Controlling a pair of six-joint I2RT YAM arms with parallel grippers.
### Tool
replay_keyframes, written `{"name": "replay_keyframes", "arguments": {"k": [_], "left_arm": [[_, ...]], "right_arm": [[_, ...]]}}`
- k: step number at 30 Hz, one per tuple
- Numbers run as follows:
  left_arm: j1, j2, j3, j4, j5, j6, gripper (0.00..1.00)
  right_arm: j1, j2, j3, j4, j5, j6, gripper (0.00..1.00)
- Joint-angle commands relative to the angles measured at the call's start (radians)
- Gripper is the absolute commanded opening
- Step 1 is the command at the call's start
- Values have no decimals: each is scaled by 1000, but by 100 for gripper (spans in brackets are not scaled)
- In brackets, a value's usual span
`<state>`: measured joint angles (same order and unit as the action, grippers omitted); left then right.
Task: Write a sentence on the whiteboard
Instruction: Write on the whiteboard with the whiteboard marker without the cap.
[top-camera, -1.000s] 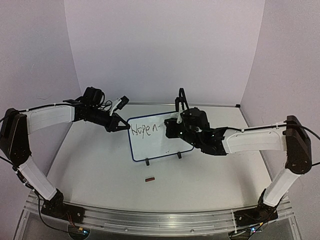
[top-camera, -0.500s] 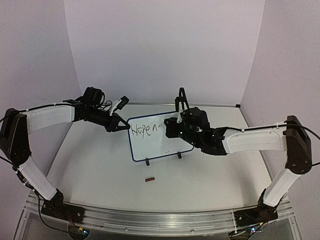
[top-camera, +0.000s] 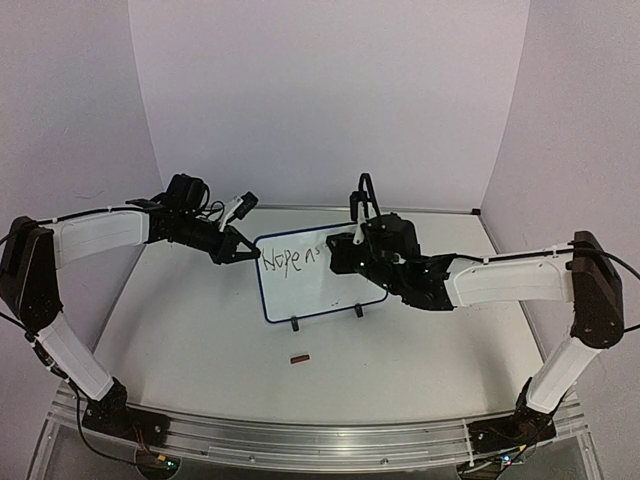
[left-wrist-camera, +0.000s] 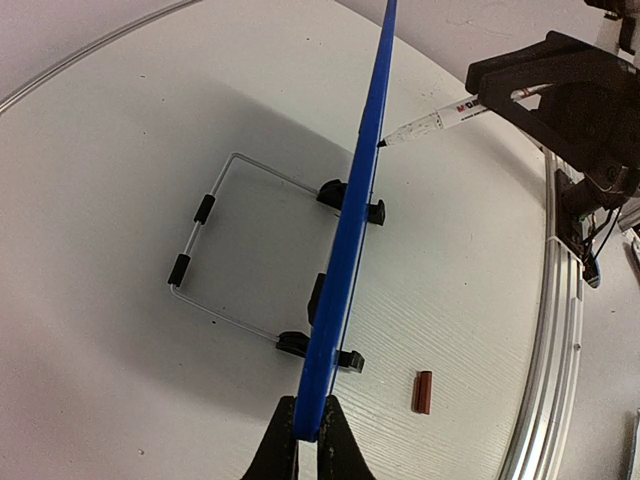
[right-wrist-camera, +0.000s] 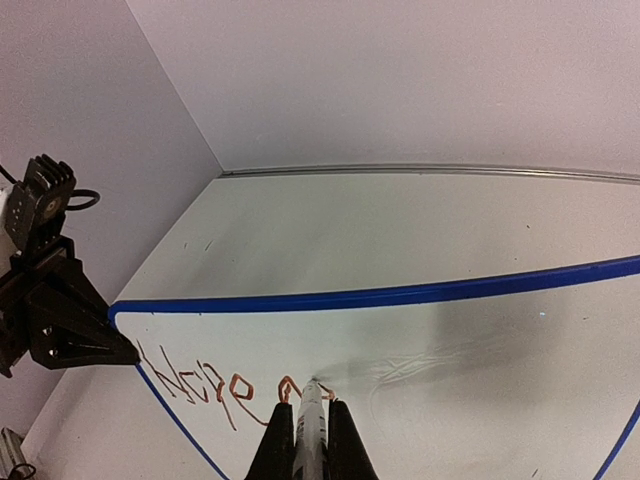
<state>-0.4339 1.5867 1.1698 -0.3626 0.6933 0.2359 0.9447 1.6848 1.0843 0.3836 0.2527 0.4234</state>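
Note:
The whiteboard (top-camera: 312, 292), white with a blue frame, stands upright on two black feet at mid-table. My left gripper (top-camera: 244, 256) is shut on its left frame edge (left-wrist-camera: 350, 230), jaws pinching the blue rim. My right gripper (top-camera: 343, 250) is shut on a white marker (right-wrist-camera: 311, 432), whose tip touches the board face (right-wrist-camera: 470, 350). The sentence (right-wrist-camera: 200, 385) reads "Hope n" with a small fresh stroke beside the tip, in thin reddish-brown lines. In the left wrist view the marker (left-wrist-camera: 440, 118) meets the board from the right.
A small brown marker cap (top-camera: 299, 358) lies on the table in front of the board, also visible near the left jaws (left-wrist-camera: 424, 392). A wire stand (left-wrist-camera: 205, 250) props the board from behind. A metal rail (top-camera: 300, 440) runs along the near edge.
The right gripper with the marker shifted slightly up and left along the board, adding a small stroke after the "n". The left gripper and board stayed still.

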Motion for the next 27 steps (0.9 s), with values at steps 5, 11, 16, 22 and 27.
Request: {"name": "replay_keyframes", "arguments": {"k": [5,11,16,22,27], "left_arm": [[-4,7,-2,1,-69,34,0],[-3,8,-2,0,-70,33,0],[-4,8,-2,0,-71,33,0],[-4,8,-2,-1,-71,33,0],[-3,7,-2,0,-71,33,0]], "right_arm": [[-1,5,-9,7,-10,25,0],[-2,11,-27,-6,-12,39,0],[-2,23,-27,-13,-12,41,0],[-2,28,-17,-14,-20,41,0],[-3,0,-20,-14,-22,40,0]]}}
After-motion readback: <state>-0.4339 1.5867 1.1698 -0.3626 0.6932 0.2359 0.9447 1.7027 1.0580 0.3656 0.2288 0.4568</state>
